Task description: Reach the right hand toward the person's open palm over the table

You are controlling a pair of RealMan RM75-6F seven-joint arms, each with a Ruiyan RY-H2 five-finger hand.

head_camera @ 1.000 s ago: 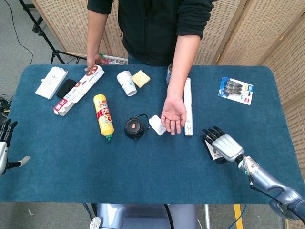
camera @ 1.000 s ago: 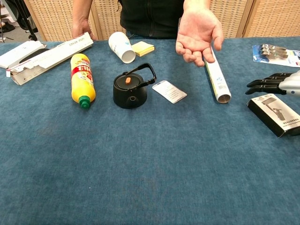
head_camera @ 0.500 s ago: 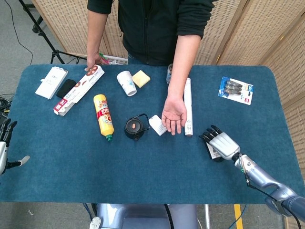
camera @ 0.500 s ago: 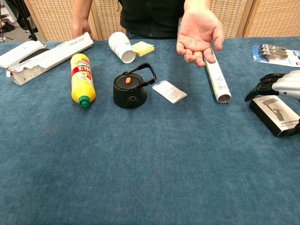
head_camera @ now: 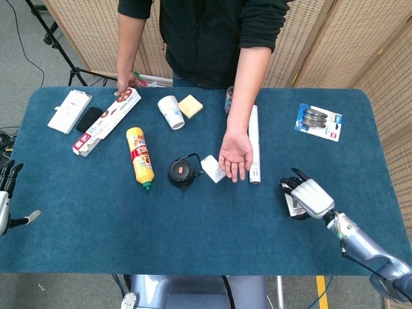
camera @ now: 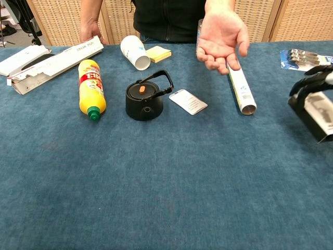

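Gripping a small black box [camera: 315,111], the right hand [head_camera: 308,196] has its fingers curled around it near the desk's [head_camera: 193,219] right side, the box apparently tilted off the cloth. Well apart, the person's open palm [head_camera: 235,153] waits beside a white tube [head_camera: 254,143]. The left hand [head_camera: 6,193] hangs spread and empty at the left edge.

Bare blue-cloth bench [head_camera: 212,225] lay open between the right hand [head_camera: 308,197] and the person's upturned open palm [head_camera: 236,153]; a long white cardboard tube [head_camera: 254,145] lay just beside that palm, across the direct line; a small black box [camera: 312,115] sat tilted under the hand, its fingers curled over it.
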